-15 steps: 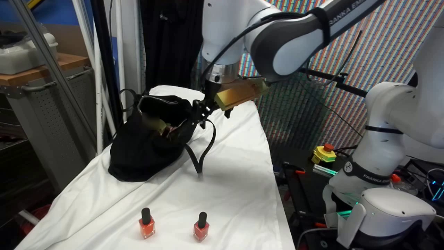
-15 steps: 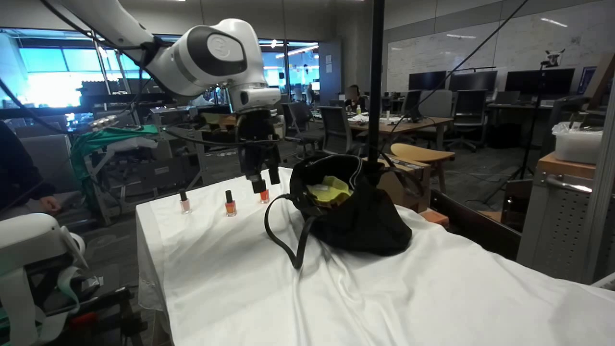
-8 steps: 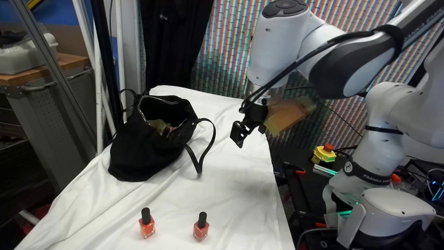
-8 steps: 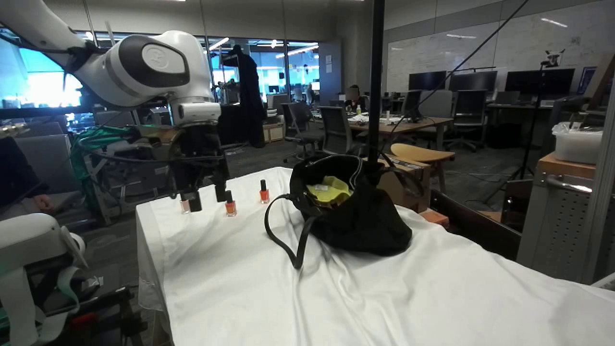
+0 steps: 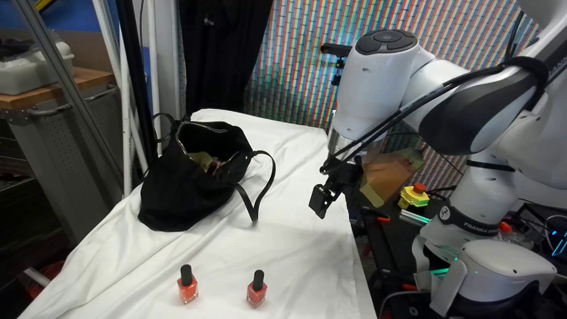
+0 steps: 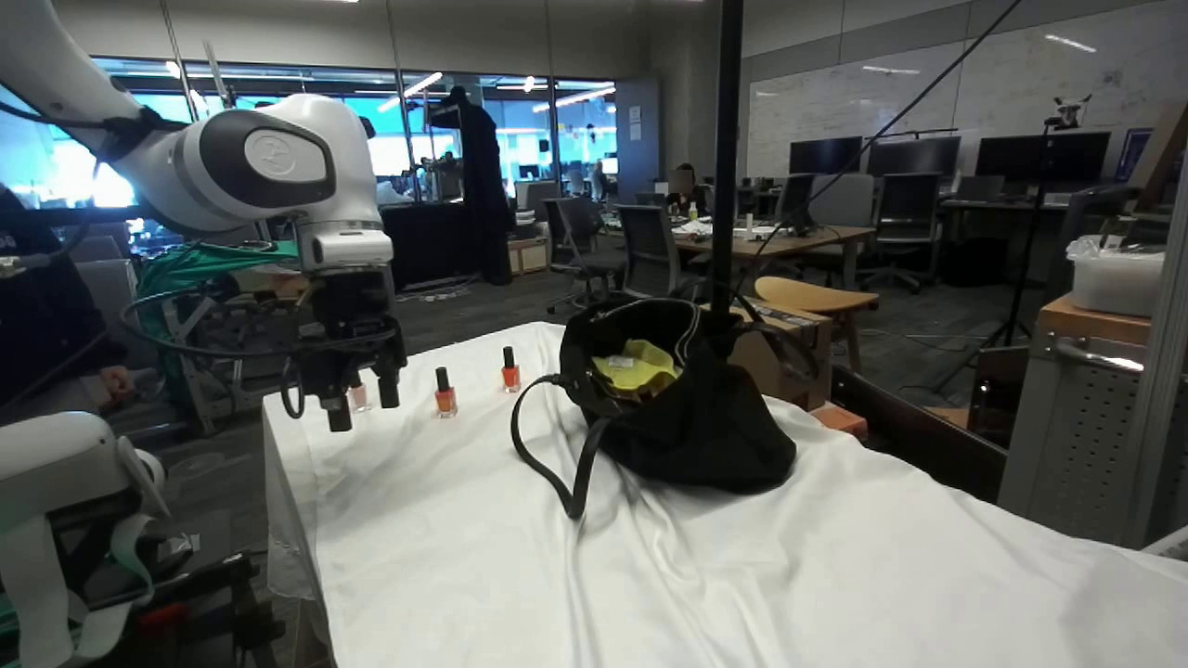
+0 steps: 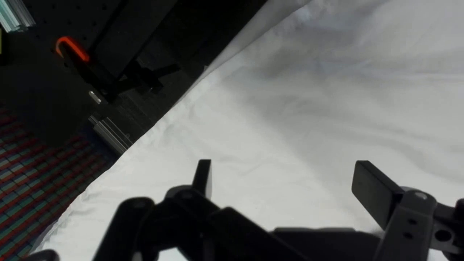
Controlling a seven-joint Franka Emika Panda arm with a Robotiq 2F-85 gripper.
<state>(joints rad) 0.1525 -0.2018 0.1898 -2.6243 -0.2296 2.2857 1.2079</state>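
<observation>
Just swung away from blk bag [image 5: 186, 190] & lowered over white cloth [image 5: 301, 252] w/ claw [image 7: 282, 170] spread wide & empty, so prob free to grasp, w/ bag & 3 upright polish btls [image 6: 445, 397] well apart on cloth.

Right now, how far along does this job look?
Probably done: something yellow lies inside the black bag. In hand: nothing; the gripper hangs open above the white cloth. Apparently left: three bottles standing on the cloth outside the bag, none gripped.
</observation>
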